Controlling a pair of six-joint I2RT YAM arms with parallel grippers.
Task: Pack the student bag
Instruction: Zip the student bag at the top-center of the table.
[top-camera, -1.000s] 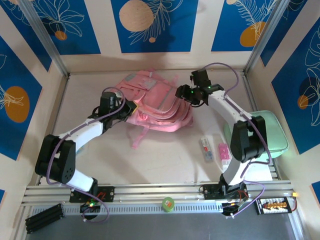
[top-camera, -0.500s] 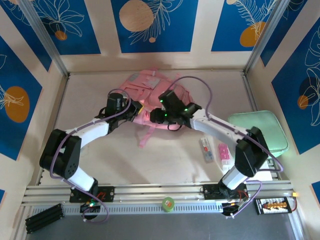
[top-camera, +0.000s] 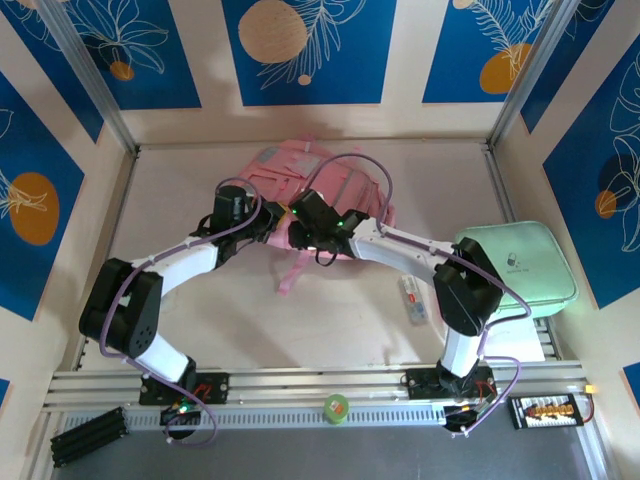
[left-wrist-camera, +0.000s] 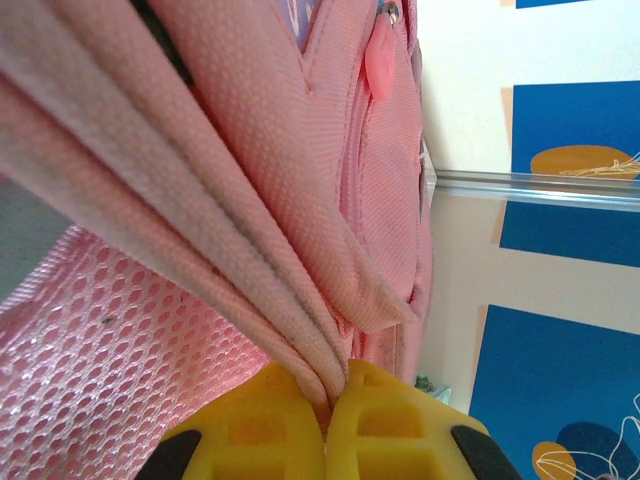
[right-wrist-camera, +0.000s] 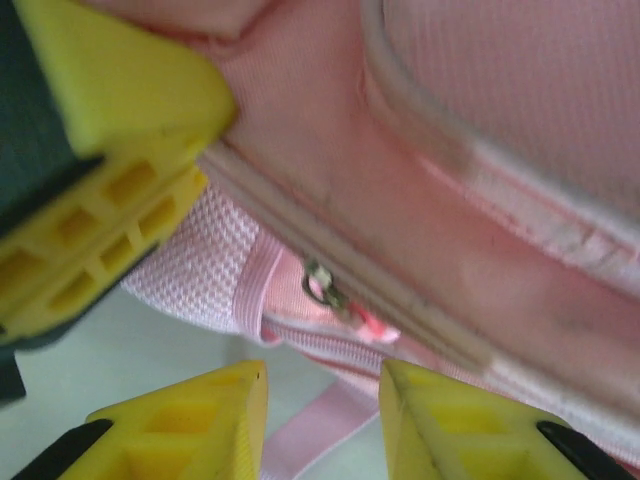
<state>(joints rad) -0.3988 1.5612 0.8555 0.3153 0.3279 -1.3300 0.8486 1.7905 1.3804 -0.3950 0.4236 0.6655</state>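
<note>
No text, number or brand can be read anywhere in these views. The mint-green case (top-camera: 530, 280) at the right edge of the table carries a small dark mark on its top, too small to make out. The white packet (top-camera: 412, 297) lying just left of it has red print that is likewise too small to read. The student bag (top-camera: 275, 175) has a pale grey patch at its far left corner; whether it bears lettering cannot be told.

The right hand (top-camera: 296, 234) has swung from the student bag (top-camera: 290, 165)'s right side to its near edge, beside the left hand (top-camera: 270, 222), its jaws narrower.
</note>
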